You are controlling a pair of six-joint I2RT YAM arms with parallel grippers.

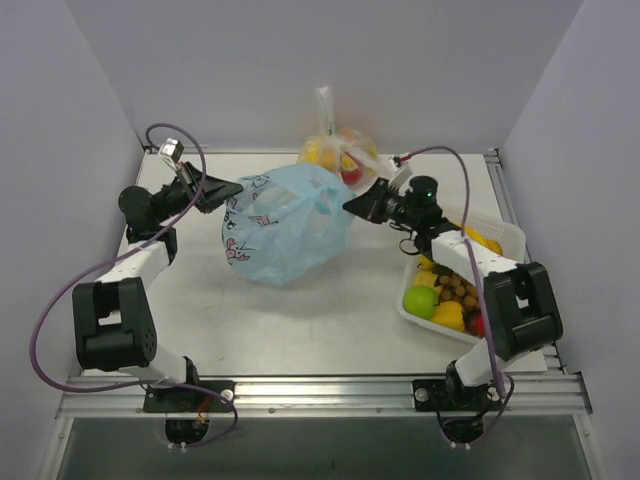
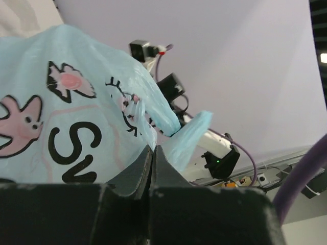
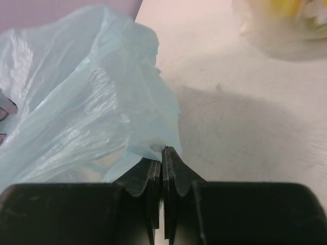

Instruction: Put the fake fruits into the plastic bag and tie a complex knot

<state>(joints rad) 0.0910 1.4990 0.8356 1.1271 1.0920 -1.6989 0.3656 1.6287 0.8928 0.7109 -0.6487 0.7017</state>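
The light-blue plastic bag [image 1: 285,225] with a pink-and-black cartoon print hangs stretched between both grippers above the table's middle. My left gripper [image 1: 238,187] is shut on the bag's left edge; in the left wrist view its jaws [image 2: 152,148] pinch the printed film [image 2: 76,117]. My right gripper [image 1: 350,205] is shut on the bag's right edge; its jaws [image 3: 162,149] pinch the film [image 3: 87,102]. Fake fruits [image 1: 445,295] lie in a white tray at the right: a green apple [image 1: 421,301], yellow ones, brown grapes [image 1: 458,288]. No knot shows.
A clear colourless bag [image 1: 335,150] holding fruits, its neck twisted up, stands behind the blue bag; it is blurred in the right wrist view [image 3: 286,25]. The white tray [image 1: 505,235] sits beside the right arm. Walls close in the table on three sides.
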